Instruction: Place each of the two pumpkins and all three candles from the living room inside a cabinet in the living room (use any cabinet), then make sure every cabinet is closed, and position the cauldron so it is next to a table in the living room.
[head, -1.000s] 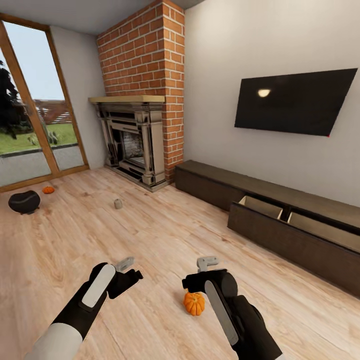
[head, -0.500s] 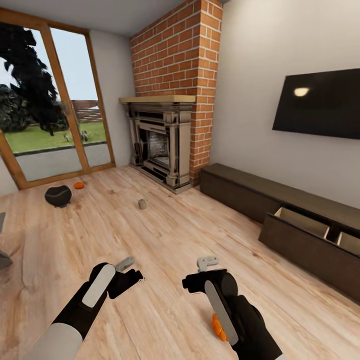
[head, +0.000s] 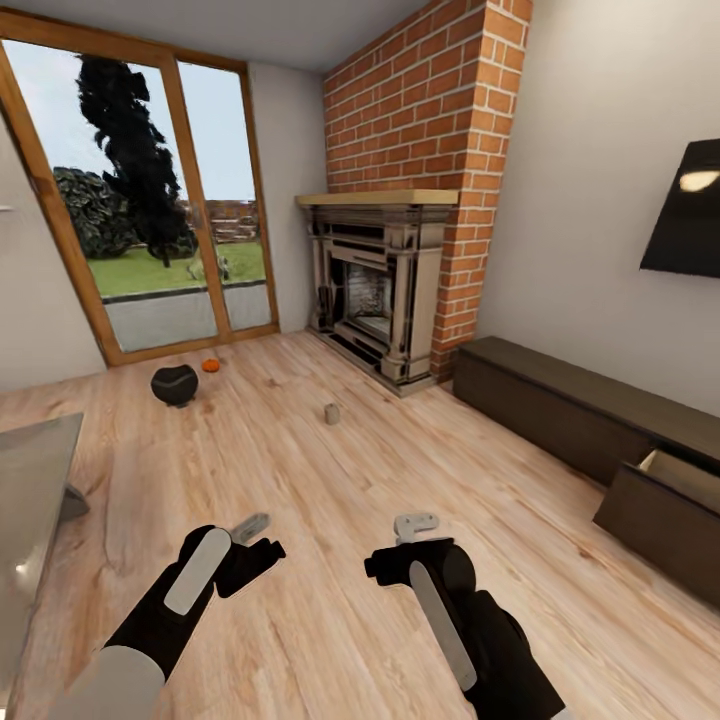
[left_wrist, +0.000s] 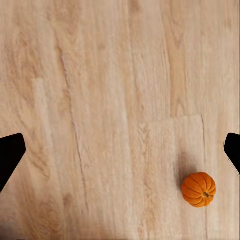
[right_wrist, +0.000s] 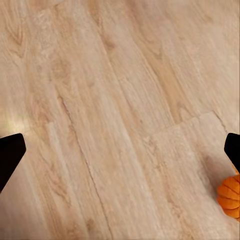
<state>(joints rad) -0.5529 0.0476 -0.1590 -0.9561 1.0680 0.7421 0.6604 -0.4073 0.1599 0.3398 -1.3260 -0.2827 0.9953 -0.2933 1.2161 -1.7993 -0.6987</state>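
two pumpkins on the floor, cabinet drawer open

both grippers, left gripper (head: 258, 535) and right gripper (head: 412, 535), spread wide, empty. near pumpkin (left_wrist: 198, 189) lies below them. far pumpkin (head: 210, 365) beside cauldron (head: 174, 384). candle (head: 331, 413) mid-floor. cabinet (head: 590, 430) along wall.

Both arms were held out low in front of the trunk, seen from the head camera, roughly level with each other and well apart. The left arm showed a white upper segment followed by a black forearm with a pale grey strip along its top; the forearm was angled inward and forward. The left gripper (head: 252, 535) was pointed forward and slightly toward the middle, nothing held in it. The right arm was bent so that its black forearm, also marked with a grey strip, ran back toward the trunk. The right gripper (head: 410, 535) was empty too. In both wrist views the black fingertips (left_wrist: 10, 155) (right_wrist: 10, 155) were spread wide apart.
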